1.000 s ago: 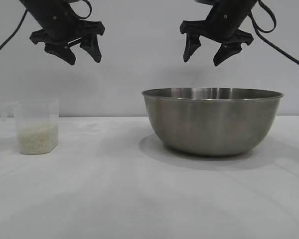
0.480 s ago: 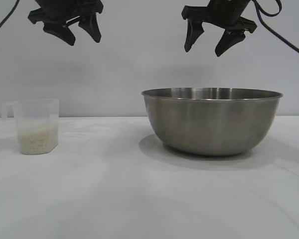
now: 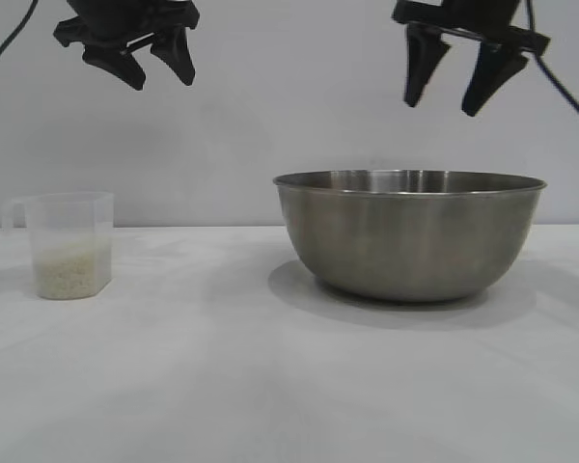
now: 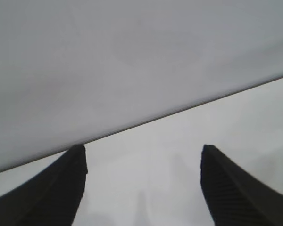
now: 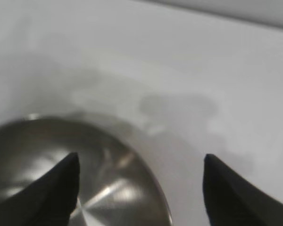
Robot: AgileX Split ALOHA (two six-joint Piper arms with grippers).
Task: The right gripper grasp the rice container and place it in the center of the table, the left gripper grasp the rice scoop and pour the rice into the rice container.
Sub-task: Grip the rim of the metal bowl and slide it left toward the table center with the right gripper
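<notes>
Above bowl (image 3: pixel 410 234), right end effector (image 3: pixel 454 89) down-pointing.

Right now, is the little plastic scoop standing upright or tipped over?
Upright. The rice scoop stands flat on the table, its open mouth facing up, with the rice settled level in its bottom part.

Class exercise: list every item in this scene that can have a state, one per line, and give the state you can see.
rice container: upright on the table, free of both grippers.
rice scoop: upright on the table, ungrasped.
rice: in the bottom of the rice scoop, not poured.
left gripper: open, empty, high above the rice scoop.
right gripper: open, empty, above the rice container's right side.
table: bears both vessels.
</notes>
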